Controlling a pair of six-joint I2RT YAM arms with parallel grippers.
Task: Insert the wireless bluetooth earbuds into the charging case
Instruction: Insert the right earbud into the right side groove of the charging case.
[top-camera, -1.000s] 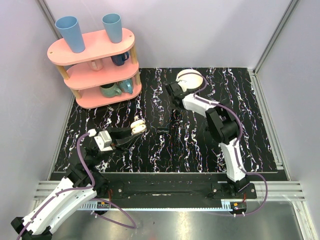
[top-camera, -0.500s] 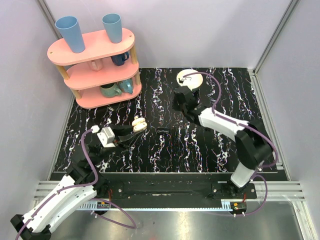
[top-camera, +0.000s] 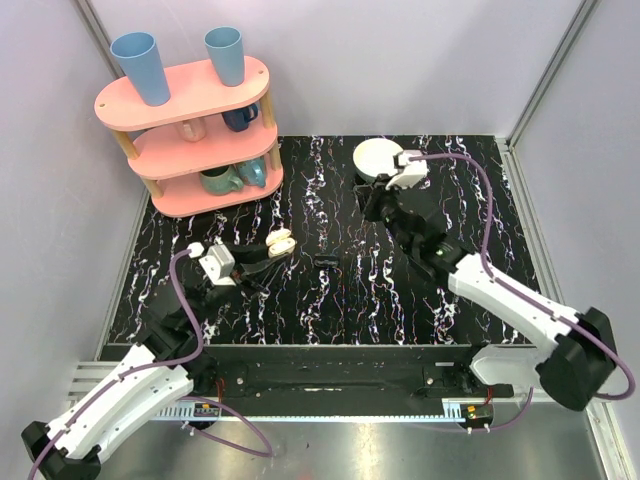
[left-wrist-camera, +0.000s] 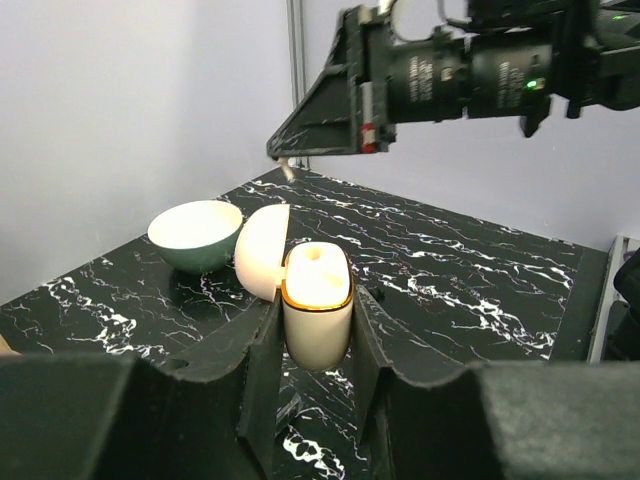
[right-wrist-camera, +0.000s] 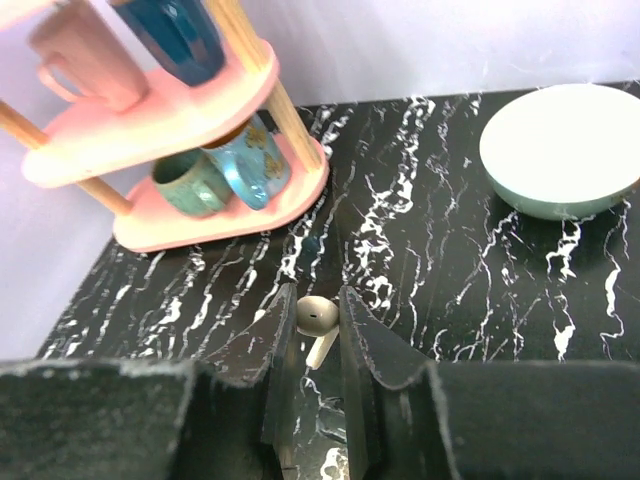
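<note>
The left gripper (left-wrist-camera: 315, 312) is clamped on the charging case (left-wrist-camera: 317, 300), a small cream rounded case with a gold-edged mouth. Its lid is swung open to the left and the open top faces up. From overhead, the charging case (top-camera: 278, 241) sits a little further back and right than it did a second ago, raised off the black white-veined marble table (top-camera: 330, 320), so this arm has only made a small adjustment. The bigger change is on the other side. The right arm, folded tightly beside the white bowl (top-camera: 380, 157) a second ago, has stretched out. Its gripper (top-camera: 368, 198) has moved clear of the bowl, whose rim is still partly hidden by the arm. The right wrist view shows that gripper (right-wrist-camera: 315, 300) pinching one of the wireless bluetooth earbuds (right-wrist-camera: 317, 318), a tiny whitish bud with a short stem. It is held above the table, with the pink three-tier shelf of mugs (right-wrist-camera: 180, 150) beyond it. Earbud and case are well apart, with a small black object (top-camera: 325, 261) lying on the table between them. This looks like the carry phase: one earbud is picked up and the case is presented open, but nothing is seated yet. The second earbud is not visible, and I cannot tell whether it already sits in the case.
</note>
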